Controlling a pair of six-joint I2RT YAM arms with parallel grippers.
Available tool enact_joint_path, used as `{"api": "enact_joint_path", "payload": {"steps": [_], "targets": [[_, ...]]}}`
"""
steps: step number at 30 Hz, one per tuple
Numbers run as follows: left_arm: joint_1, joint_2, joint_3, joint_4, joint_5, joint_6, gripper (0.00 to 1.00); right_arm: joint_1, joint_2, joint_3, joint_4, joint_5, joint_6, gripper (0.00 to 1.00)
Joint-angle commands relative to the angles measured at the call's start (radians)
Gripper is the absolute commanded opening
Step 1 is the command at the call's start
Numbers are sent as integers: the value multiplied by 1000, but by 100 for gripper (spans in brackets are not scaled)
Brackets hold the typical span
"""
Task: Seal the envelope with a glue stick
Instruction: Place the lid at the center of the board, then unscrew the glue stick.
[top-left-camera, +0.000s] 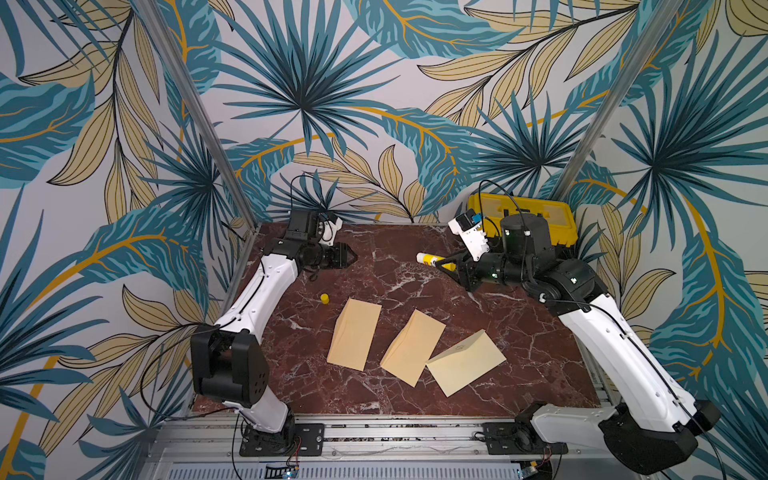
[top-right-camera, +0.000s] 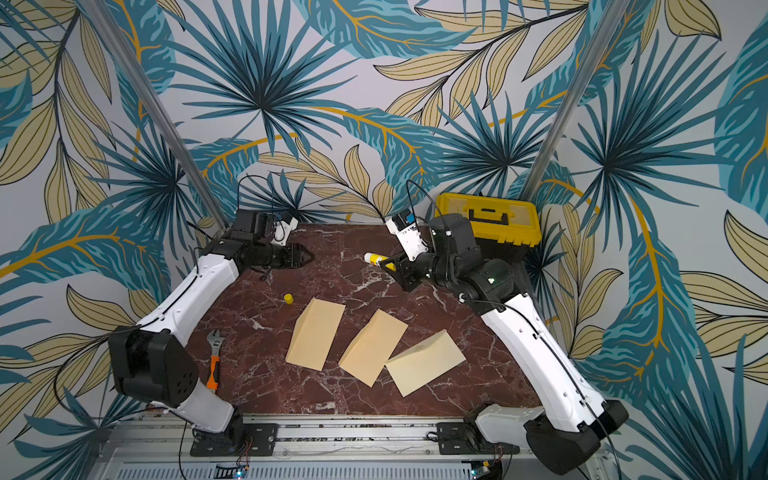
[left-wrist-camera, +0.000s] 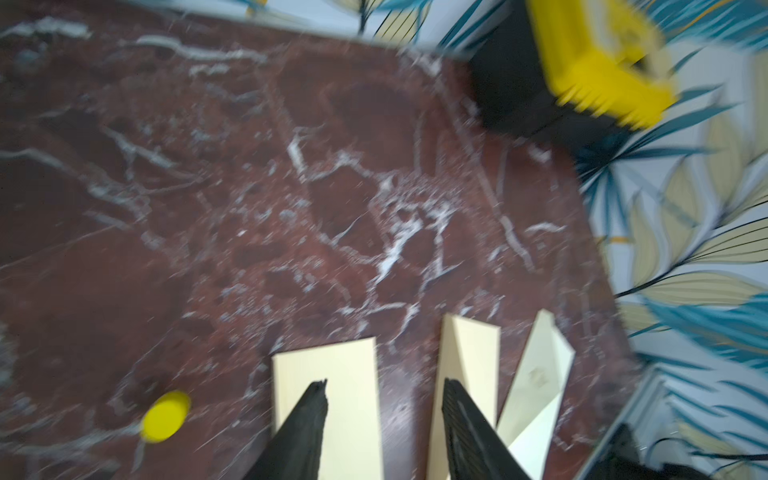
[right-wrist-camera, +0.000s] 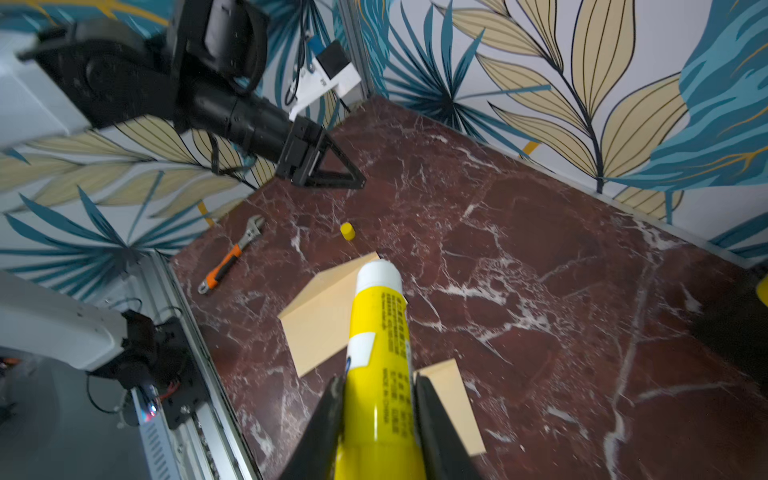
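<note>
My right gripper (right-wrist-camera: 378, 380) squeezes the glue stick (right-wrist-camera: 376, 324) by its yellow body — it looks light, hard, slippery. My left gripper (left-wrist-camera: 384, 382) hangs open, empty.

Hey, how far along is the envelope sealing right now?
Done: the yellow cap is off and sits on the table. In hand: the right gripper clamps the uncapped glue stick; the left gripper is open and empty. Left: gluing and closing a flap; none of the three envelopes is touched.
</note>
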Motion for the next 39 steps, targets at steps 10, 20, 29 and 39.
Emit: {"api": "enact_joint_path", "payload": {"steps": [10, 20, 29, 39], "targets": [[-27, -171, -312, 1555, 240, -877, 57, 4, 65, -223, 1307, -166, 555, 0], [-121, -164, -301, 1935, 106, -990, 60, 114, 206, -161, 1682, -134, 655, 0], [-208, -146, -225, 1975, 98, -957, 60, 170, 295, -60, 1730, -162, 692, 0], [-226, -217, -205, 1844, 70, -833, 57, 220, 296, -51, 1593, -203, 623, 0]]}}
